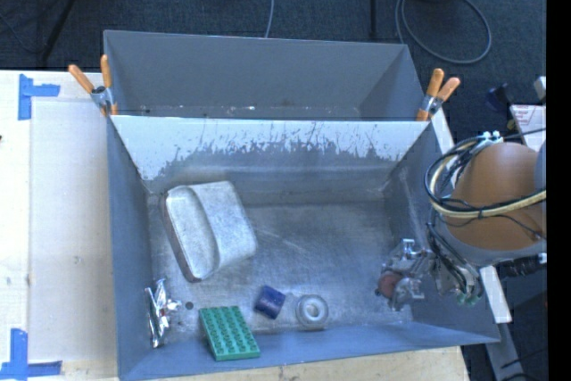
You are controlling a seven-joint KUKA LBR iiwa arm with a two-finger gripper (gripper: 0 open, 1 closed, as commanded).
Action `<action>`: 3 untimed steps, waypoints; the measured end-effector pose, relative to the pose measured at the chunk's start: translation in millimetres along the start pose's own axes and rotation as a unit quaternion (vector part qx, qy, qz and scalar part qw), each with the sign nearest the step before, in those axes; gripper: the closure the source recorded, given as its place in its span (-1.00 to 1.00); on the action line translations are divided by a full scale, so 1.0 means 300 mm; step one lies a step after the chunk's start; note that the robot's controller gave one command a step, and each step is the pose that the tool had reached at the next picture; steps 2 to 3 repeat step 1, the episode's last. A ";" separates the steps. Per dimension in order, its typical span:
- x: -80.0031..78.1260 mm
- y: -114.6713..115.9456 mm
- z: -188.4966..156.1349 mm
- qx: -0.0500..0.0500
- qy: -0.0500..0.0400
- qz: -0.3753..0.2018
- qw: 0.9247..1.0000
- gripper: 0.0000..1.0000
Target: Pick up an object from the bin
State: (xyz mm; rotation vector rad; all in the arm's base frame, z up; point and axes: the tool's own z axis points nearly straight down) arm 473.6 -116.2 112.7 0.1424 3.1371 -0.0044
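Claw (403, 274) at bin (268, 147) right wall; small reddish object (389, 284) just beside.

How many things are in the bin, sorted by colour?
Grey or silver: 3 (block, metal piece, ring)
Green: 1 (studded brick)
Blue: 1 (small piece)
Total: 5; a reddish bit by the gripper is unclear.

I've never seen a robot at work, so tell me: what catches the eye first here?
A big pale grey block lies in the left half of the bin, and a green studded brick stands out near the front wall, a small blue piece and a grey ring to its right. By the right wall, the robot's claw is down low inside.
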 end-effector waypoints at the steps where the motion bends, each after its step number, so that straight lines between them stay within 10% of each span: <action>1: -0.043 0.051 -0.484 -0.001 -0.004 0.015 1.000 1.00; 3: -0.043 0.051 -0.484 -0.001 -0.004 0.015 1.000 1.00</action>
